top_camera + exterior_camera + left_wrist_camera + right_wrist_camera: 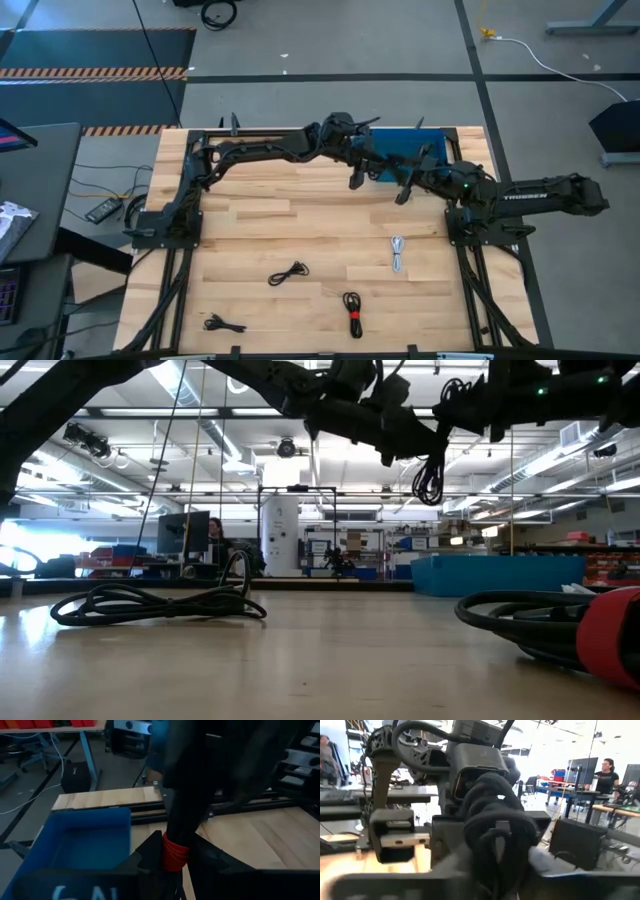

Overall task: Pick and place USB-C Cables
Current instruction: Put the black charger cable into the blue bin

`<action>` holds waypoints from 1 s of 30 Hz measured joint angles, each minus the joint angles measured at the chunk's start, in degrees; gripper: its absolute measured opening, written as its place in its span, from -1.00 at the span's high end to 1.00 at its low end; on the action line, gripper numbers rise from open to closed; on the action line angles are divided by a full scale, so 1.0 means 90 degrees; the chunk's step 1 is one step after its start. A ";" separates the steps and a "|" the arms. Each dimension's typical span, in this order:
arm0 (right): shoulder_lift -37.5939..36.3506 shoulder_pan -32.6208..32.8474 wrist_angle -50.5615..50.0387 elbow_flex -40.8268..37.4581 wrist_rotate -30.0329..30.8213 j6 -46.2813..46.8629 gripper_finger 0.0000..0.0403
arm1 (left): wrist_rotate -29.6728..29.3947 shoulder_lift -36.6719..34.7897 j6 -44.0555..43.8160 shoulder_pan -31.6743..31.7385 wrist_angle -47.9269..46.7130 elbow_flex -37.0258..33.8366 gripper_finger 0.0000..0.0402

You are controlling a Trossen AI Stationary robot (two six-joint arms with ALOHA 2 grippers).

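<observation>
One black coiled USB-C cable with a red tie band is held up in the air between both grippers, above the near edge of the blue tray. Its loop hangs below the arms in the low view. My left gripper reaches in from the left and is shut on it. My right gripper faces it from the right and is shut on the same coil. Several other cables lie flat on the table: a black one, a white one, a black one with a red band and a black one. My left gripper pinches the coil between its two fingers at the red tie band. The bundle runs forward along the fingers, lifted clear of the table. My right gripper has the black loops of the coil's other end between its fingers, coming from the table's right. Its own fingers hide the exact place of contact.
The blue tray sits at the table's far edge, just beyond and below the grippers. Both arms cross closely over the far middle of the table. Bare wood lies between them and the cables near the front edge.
</observation>
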 joint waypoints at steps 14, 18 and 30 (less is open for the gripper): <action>-0.0038 -0.0335 -0.1262 0.0286 0.0214 -0.0589 0.82 | -0.1094 -0.1091 0.0870 0.0198 -0.1770 0.0007 0.14; 0.0050 -0.0518 -0.3118 0.1065 0.0707 -0.0621 0.83 | -0.1181 -0.1458 0.0850 0.0268 -0.2544 -0.0001 -0.04; 0.1849 -0.1664 -0.8186 0.3910 0.0952 -0.0259 0.83 | -0.1243 -0.1801 0.0687 0.0051 -0.4990 -0.0022 0.00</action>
